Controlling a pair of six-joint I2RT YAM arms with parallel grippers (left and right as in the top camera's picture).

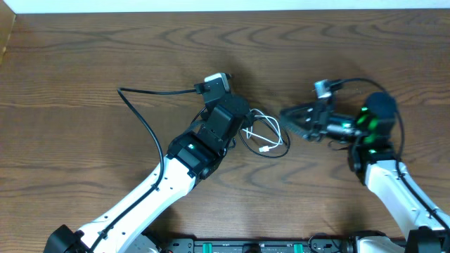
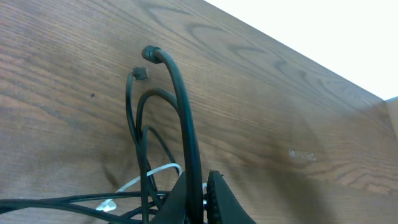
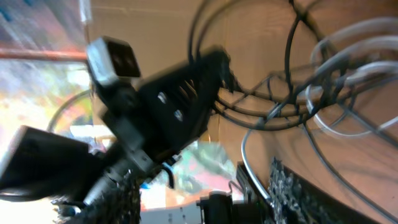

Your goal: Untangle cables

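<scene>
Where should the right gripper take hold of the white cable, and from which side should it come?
Probably the rounded right bend of the white cable, coming from the right. That bend bulges toward the open right gripper and is exposed, whereas its left part runs under the left gripper, which seems shut on a black cable.

Overhead looks straight down at the table (image 1: 84, 56); both wrist cameras sit low and close, sharing the cables (image 1: 266, 148).

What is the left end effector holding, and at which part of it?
The left end effector pinches a black cable along its length, some way short of the plug end.
</scene>
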